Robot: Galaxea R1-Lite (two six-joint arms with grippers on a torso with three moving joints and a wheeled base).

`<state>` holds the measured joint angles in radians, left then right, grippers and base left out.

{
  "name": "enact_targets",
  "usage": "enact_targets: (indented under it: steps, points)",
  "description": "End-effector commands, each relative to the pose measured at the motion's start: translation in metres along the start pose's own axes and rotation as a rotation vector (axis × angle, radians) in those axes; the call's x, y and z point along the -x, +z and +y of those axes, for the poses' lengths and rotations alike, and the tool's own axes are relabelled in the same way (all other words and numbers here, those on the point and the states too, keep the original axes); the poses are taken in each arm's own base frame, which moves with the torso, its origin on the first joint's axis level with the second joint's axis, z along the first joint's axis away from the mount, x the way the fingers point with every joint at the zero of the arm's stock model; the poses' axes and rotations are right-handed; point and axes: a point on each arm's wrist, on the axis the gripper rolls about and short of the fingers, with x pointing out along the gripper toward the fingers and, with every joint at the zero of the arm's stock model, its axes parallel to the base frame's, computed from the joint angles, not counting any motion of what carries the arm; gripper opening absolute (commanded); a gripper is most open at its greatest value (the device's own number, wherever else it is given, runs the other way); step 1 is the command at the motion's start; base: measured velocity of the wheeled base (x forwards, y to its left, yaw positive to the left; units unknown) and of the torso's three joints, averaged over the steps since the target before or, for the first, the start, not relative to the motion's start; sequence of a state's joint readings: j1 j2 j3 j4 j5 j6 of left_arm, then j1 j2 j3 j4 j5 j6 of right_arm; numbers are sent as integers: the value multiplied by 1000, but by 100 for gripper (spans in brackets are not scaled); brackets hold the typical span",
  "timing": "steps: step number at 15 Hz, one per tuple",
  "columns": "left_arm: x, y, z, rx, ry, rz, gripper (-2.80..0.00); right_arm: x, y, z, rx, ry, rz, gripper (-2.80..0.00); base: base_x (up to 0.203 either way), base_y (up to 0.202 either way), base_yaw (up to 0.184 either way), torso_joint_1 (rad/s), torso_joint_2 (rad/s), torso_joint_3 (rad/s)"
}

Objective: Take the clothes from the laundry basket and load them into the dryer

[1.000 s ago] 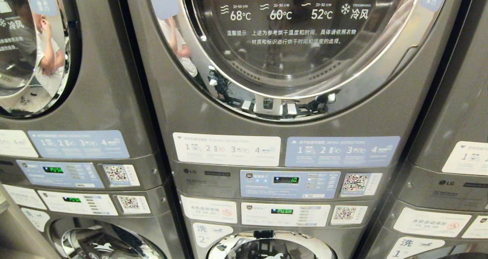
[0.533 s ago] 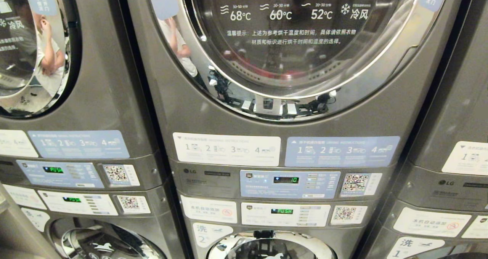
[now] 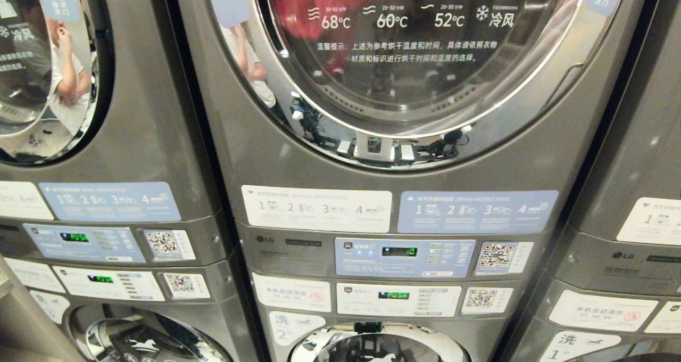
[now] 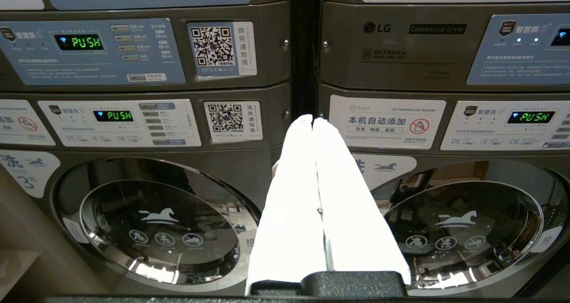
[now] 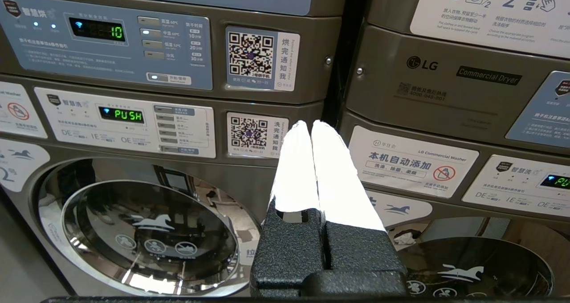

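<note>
The dryer fills the head view, its round glass door closed. Behind the glass, red clothes show at the drum's upper left. The laundry basket is out of view. Neither arm shows in the head view. My left gripper is shut and empty, its white fingers pressed together and pointing at the gap between two lower washers. My right gripper is shut with nothing in it, in front of the machines' control panels.
The dryer's lit display sits above a washer panel reading PUSH. Like stacked machines stand on both sides. Washer doors lie below. A person is mirrored in the chrome rims.
The red clothes behind the glass have moved from the drum's bottom up to its upper left. The head view itself has not shifted.
</note>
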<state>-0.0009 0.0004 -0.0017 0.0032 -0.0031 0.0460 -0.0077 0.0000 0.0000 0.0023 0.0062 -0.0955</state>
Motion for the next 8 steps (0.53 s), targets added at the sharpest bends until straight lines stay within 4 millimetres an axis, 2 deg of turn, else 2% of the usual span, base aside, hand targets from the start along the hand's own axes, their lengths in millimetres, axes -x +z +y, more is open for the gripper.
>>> enact_targets:
  steps: [1,8]
  points:
    - [0,0,0,0,1,-3,-280,0,0,0,1,-3,0,-280,0,0,0,0,0,0]
    - [0,0,0,0,1,-3,-280,0,0,0,-14,-2,1,-280,0,0,0,0,0,0]
